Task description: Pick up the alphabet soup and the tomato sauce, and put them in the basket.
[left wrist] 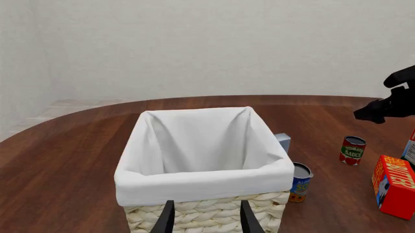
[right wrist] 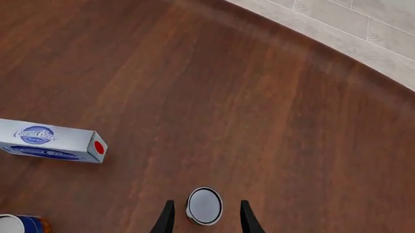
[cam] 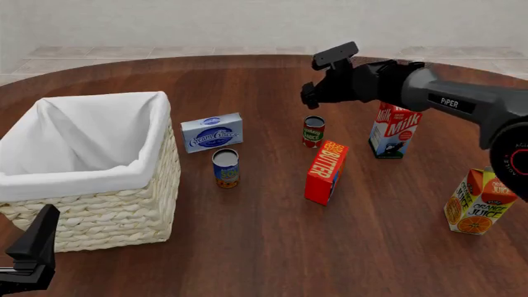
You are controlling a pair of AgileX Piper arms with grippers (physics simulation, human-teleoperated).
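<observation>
**R gripper over tomato sauce: risks on the descent**

R gripper (right wrist: 204, 218) hangs above the tomato sauce (cam: 313, 131), fingers apart, nothing between them yet. In R wrist view the can top (right wrist: 205, 206) sits between the two finger tips, roughly centred, w/ a narrow margin each side. Front view shows the gripper (cam: 310, 94) clear of the can, not touching.

L gripper (left wrist: 205, 218) is low and near the basket (cam: 91, 210), fingers apart, empty, pointing at the wicker wall just ahead of it. Alphabet soup (cam: 226, 167) stands upright ahead and to the L gripper's right, close beside the basket wall; also off to the left of the R gripper. Both cans on the table, none in the basket.

Risks, as judged:
- Margin at fingers is slim. Small lateral drift on the way down and a tip lands on the can rim, tipping it. A tipped can would likely roll on the smooth wood.
- Butter box (cam: 326, 172) stands just nearer the robot than the can; milk carton (cam: 394, 131) is off to the R gripper's right. A swing on lift could clip either.
- Cream cheese box (cam: 212, 132) lies on the way toward the basket; low carry could knock it.
- Shallow grip near the top → can may slip out in transit.
- L gripper so close to the basket: any fwd move shoves it.
</observation>
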